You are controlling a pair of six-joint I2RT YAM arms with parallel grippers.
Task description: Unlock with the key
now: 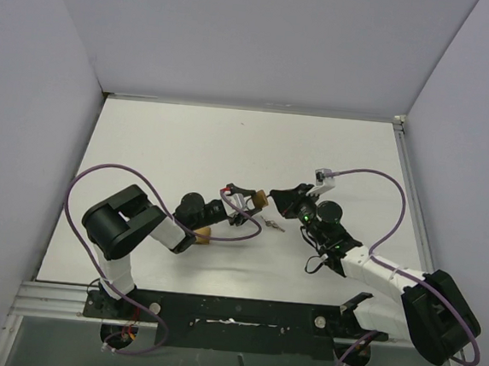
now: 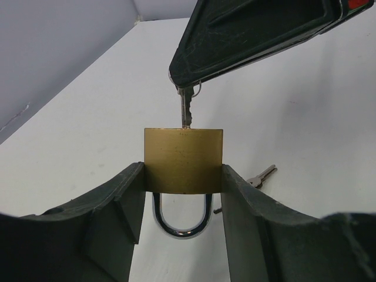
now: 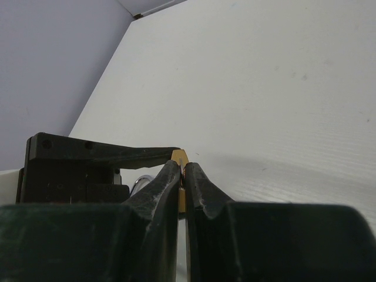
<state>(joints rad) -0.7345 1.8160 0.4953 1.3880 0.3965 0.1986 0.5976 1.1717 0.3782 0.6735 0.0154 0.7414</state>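
Note:
My left gripper (image 2: 183, 176) is shut on a brass padlock (image 2: 184, 158) and holds it above the table, its silver shackle (image 2: 179, 220) pointing back toward the wrist. My right gripper (image 3: 183, 167) is shut on a silver key (image 2: 187, 108), whose tip meets the padlock's far face. In the top view the padlock (image 1: 260, 200) sits between the left gripper (image 1: 247, 199) and the right gripper (image 1: 278, 196). In the right wrist view only a sliver of the brass padlock (image 3: 182, 200) shows between my fingers; the key is hidden there.
Spare keys (image 2: 261, 175) lie on the white table behind the padlock, also visible in the top view (image 1: 275, 227). Grey walls enclose the table on three sides. Purple cables loop beside both arms.

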